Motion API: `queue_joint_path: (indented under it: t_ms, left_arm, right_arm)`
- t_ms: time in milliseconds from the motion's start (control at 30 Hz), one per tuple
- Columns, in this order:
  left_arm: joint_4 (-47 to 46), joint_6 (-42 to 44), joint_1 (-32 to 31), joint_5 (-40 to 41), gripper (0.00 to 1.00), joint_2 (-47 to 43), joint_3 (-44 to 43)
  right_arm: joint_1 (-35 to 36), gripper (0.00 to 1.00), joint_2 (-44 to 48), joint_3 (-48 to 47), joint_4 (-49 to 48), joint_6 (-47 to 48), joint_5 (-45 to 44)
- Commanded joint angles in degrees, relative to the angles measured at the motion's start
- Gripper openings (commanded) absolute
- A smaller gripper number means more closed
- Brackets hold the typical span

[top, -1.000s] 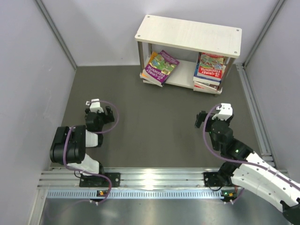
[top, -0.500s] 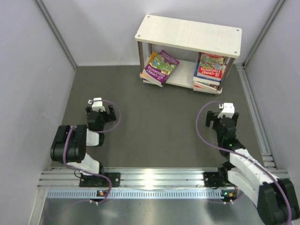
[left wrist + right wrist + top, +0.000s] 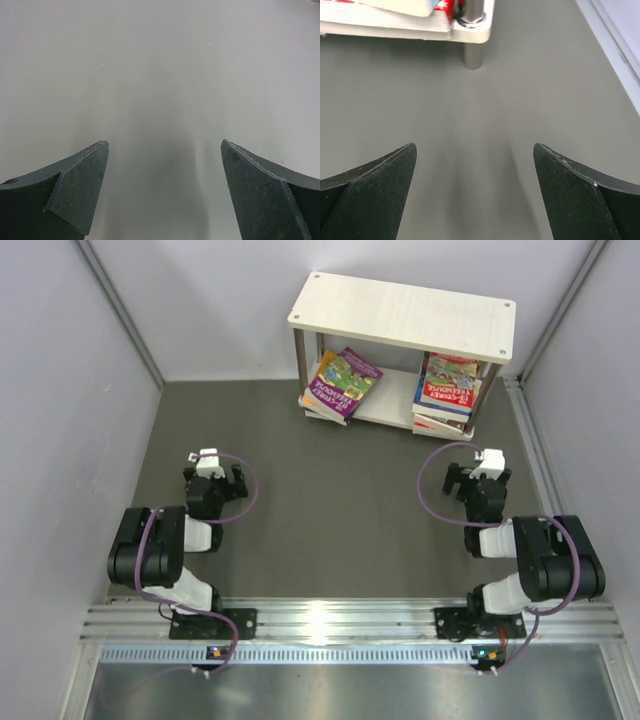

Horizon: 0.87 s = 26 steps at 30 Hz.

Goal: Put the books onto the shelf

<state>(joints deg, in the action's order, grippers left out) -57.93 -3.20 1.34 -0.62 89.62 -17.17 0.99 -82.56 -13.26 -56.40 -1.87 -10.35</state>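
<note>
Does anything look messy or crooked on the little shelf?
Yes. The left pile of books sits crooked on the bottom board of the shelf, turned at a slant with a corner poking out over the front edge. The right pile lies straighter. Nothing looks spilled or broken.

Lighting: bright, even, diffuse overhead. Glare: rail (image 3: 318,617), 6 o'clock. Shadows: soft, faint. Focus: top view sharp.
</note>
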Motion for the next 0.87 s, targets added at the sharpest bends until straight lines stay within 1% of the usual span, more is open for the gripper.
queue_joint_path:
  t_ms: [0,167,267,333,833]
  left_arm:
    - [-3.94,0.48,-0.20,-1.05,0.99,0.29,-1.20]
    - [-3.94,0.48,-0.11,-1.05,0.99,0.29,-1.20]
    - [-3.94,0.48,-0.20,-1.05,0.99,0.29,-1.20]
    - [-3.86,0.48,-0.20,-1.05,0.99,0.29,-1.20]
    - [-3.94,0.39,-0.20,-0.96,0.99,0.29,-1.20]
  right_arm:
    - [-0.47,0.99,-0.58,-0.46,-12.23,0.64,3.76]
    - [-0.38,1.00,-0.40,-0.37,-11.71,0.55,3.67]
    - [-0.20,1.00,-0.40,-1.68,-9.17,3.08,7.26]
    - [0.32,1.00,-0.32,-0.90,-10.83,4.15,7.88]
    - [1.11,1.00,-0.40,-0.46,-11.80,4.42,6.57]
